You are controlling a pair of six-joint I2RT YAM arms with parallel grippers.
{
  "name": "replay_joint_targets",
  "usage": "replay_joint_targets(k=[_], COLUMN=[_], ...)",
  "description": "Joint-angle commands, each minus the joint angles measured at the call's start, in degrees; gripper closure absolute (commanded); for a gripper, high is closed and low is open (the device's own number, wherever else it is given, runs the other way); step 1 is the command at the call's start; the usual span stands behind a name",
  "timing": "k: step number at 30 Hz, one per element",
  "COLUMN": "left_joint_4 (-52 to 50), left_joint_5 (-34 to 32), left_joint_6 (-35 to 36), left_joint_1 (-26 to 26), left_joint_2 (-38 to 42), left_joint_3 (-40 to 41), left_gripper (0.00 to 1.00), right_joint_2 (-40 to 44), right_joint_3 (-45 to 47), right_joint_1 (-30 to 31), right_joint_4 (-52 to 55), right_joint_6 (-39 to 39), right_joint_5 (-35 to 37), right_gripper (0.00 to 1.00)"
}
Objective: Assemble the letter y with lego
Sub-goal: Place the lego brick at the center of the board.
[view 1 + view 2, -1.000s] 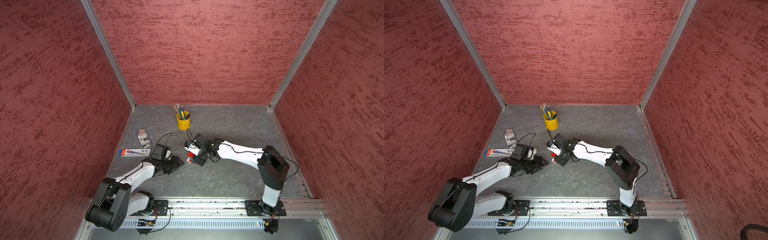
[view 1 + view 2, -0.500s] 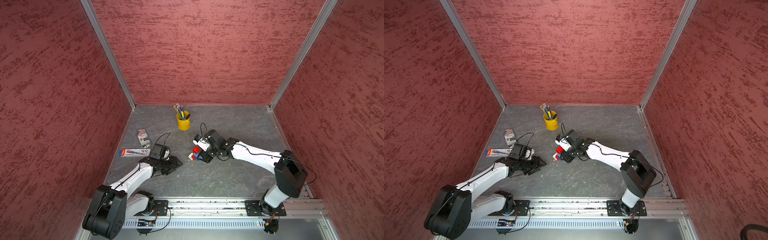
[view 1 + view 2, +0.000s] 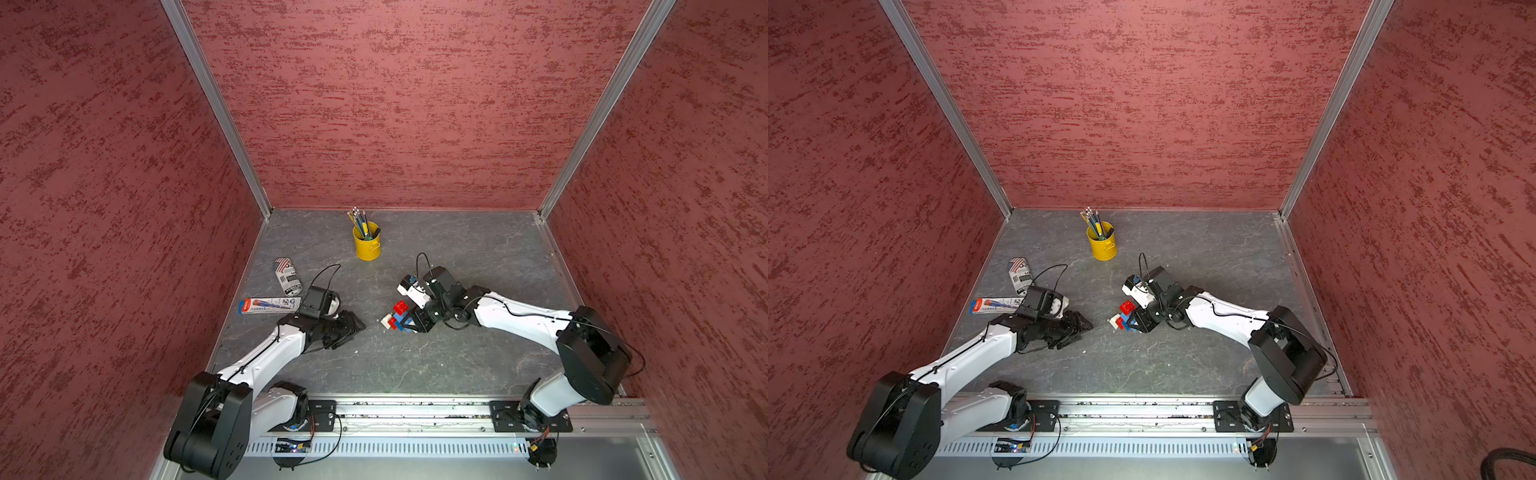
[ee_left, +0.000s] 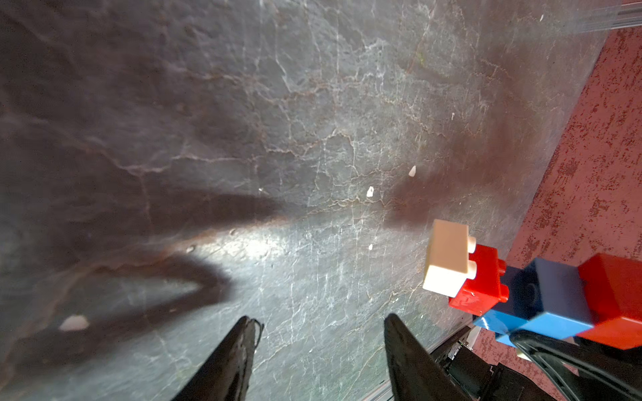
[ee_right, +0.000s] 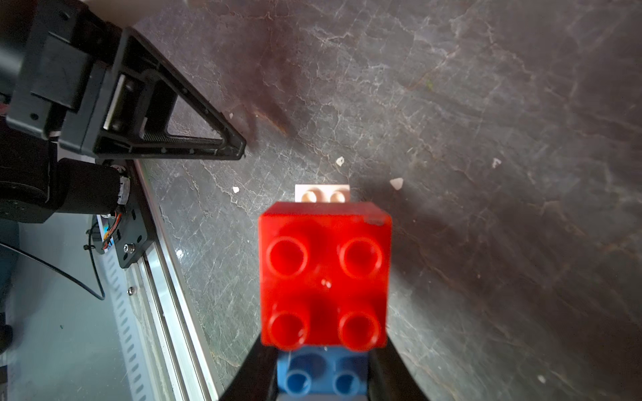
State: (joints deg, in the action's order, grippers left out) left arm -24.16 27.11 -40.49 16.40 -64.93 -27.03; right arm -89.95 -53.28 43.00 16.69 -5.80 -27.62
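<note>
Late assembly: right gripper clamps letter y (by blue brick); left gripper parted, empty, its 9 o'clock. Next: level set-down.

- My right gripper has drawn the letter y a little toward the table's right edge, widening the gap to my left gripper.
- My right elbow has swung out toward the front right corner.

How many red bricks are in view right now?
2, both in the cluster the right gripper holds: one red brick against the white brick, the other red brick beyond the blue brick. More could be hidden.
</note>
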Motion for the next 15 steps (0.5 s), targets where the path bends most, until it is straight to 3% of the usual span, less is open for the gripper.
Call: replay_joint_targets(k=[1, 15], left_joint_4=[1.8, 3.4], left_joint_5=[0.5, -0.4], left_joint_6=[-0.7, -1.7], left_joint_1=[0.6, 2.2], left_joint_2=[-0.8, -2.7], left_joint_3=[-1.0, -1.2], left_gripper=[0.38, 0.38], right_joint_2=[1.4, -0.8], right_joint_3=[1.7, 6.9], right_joint_1=[-1.0, -3.3], right_joint_4=[-5.3, -14.0], right_joint_6=[-1.8, -4.3], right_joint_5=[-3.7, -11.1], right_gripper=[0.70, 0.68])
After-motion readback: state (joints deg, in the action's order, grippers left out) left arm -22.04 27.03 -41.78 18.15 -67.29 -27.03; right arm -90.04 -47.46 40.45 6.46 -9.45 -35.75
